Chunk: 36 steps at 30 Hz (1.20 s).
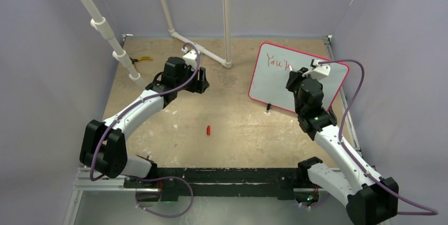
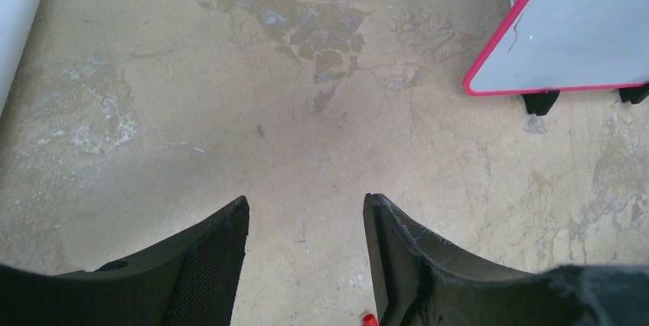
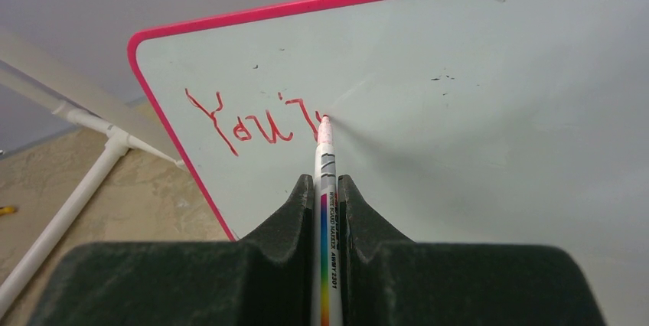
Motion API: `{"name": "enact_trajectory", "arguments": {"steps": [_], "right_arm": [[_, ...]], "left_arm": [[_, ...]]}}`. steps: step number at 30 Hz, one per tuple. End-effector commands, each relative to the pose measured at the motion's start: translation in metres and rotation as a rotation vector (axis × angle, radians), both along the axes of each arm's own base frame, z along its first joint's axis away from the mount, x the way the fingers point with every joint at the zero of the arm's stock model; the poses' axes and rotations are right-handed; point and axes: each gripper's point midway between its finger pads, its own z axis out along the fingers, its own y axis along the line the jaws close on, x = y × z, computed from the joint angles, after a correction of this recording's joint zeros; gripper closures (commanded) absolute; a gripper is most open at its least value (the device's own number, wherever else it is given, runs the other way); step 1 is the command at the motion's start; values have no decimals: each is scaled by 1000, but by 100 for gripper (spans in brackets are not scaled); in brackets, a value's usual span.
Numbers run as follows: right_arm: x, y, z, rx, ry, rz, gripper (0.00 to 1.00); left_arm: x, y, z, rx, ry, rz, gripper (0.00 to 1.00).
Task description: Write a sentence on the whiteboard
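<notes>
The whiteboard (image 1: 272,85), white with a pink-red frame, stands tilted at the back right of the table; it also shows in the left wrist view (image 2: 582,27). Red lettering of the sentence (image 3: 245,123) reads roughly "You'r" near its upper left corner. My right gripper (image 3: 327,180) is shut on a white marker (image 3: 327,211) with a rainbow stripe, and the marker's tip touches the board at the end of the lettering. My left gripper (image 2: 306,203) hangs open over bare table left of the board, with nothing between its fingers.
A small red cap (image 1: 208,129) lies mid-table, and is seen at the lower edge of the left wrist view (image 2: 370,319). White pipes (image 1: 105,29) rise at the back left and centre. Yellow-handled pliers (image 1: 141,59) lie at the back left. Walls enclose the table.
</notes>
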Motion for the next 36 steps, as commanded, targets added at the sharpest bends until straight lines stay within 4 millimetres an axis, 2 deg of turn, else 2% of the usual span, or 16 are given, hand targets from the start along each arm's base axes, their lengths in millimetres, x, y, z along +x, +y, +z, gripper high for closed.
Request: {"name": "enact_trajectory", "arguments": {"steps": [1,21,36], "right_arm": [[2,-7,17,18,-50,-34,100],[1,-16,2,10,-19,-66,100],[-2,-24,11,10,-38,-102,100]], "left_arm": [[1,0,22,-22,-64,-2,44],[2,4,24,-16,-80,19,44],[2,4,24,-16,-83,22,44]]}}
